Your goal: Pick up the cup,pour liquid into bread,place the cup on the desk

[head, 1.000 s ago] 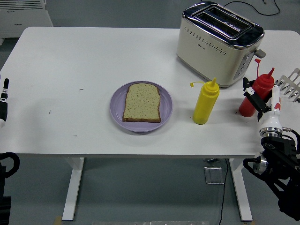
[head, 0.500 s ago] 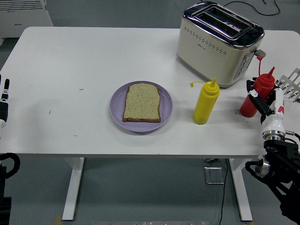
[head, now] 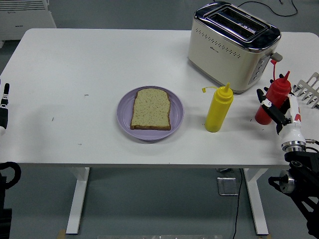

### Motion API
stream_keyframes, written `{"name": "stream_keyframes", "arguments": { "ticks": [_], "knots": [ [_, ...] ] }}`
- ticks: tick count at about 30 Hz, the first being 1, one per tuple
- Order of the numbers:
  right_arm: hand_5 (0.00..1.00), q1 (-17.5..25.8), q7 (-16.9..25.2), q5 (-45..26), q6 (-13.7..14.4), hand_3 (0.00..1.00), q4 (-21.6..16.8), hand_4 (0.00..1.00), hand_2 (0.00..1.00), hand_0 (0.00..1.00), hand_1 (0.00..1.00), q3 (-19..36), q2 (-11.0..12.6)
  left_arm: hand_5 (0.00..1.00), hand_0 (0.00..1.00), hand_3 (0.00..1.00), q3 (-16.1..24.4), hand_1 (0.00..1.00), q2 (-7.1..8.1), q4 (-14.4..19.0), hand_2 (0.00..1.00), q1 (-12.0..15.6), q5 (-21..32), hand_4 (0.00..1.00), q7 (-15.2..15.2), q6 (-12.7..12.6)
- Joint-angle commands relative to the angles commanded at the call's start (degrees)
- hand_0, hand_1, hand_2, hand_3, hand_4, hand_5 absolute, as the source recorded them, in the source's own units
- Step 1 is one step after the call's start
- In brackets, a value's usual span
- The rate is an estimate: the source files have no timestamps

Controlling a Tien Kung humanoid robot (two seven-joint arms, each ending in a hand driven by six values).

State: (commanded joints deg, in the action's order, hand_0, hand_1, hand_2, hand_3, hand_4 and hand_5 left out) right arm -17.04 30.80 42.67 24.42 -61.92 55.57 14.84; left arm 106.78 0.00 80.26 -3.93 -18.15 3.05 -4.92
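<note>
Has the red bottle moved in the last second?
Yes, slightly. The red bottle's top has shifted left and the bottle now stands more upright, judged against the toaster; the right hand is around it.

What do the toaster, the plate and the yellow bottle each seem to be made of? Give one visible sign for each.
Toaster: probably metal, a cream matte body with a mirror-like chrome top.
Plate: possibly plastic or glazed ceramic, smooth and lilac with a faint sheen; the look leaves it open.
Yellow bottle: likely soft plastic, opaque and matte, with a squeeze nozzle.

Glossy chrome-topped toaster [head: 232,46]; smooth plastic yellow bottle [head: 219,108]; matt white table [head: 89,64]; porous bread [head: 151,108].
</note>
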Motion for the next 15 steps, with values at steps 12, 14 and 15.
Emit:
{"name": "stream_keyframes", "arguments": {
  "ticks": [12, 14, 15],
  "knots": [
    [0.347, 4.71, -2.38, 5.95, -2.01, 0.998, -5.39, 0.859, 0.967, 0.936, 0.875, 6.64, 1.93, 0.998, 0.787, 0.682, 0.05, 0.745, 0.0, 0.02, 0.739, -0.18, -0.01, 0.567, -0.01, 0.0],
    [0.359, 5.95, -2.92, 6.9, -2.87, 0.998, -6.78, 0.877, 0.976, 0.946, 0.889, 8.59, 2.38, 0.998, 0.787, 0.682, 0.01, 0.744, 0.0, 0.04, 0.739, -0.25, -0.01, 0.567, -0.01, 0.01],
    [0.359, 6.51, -3.09, 6.99, -3.2, 0.998, -7.42, 0.877, 0.976, 0.946, 0.889, 9.48, 2.64, 0.998, 0.787, 0.682, 0.01, 0.744, 0.0, 0.04, 0.739, -0.28, -0.01, 0.567, 0.0, -0.01]
  ]
}}
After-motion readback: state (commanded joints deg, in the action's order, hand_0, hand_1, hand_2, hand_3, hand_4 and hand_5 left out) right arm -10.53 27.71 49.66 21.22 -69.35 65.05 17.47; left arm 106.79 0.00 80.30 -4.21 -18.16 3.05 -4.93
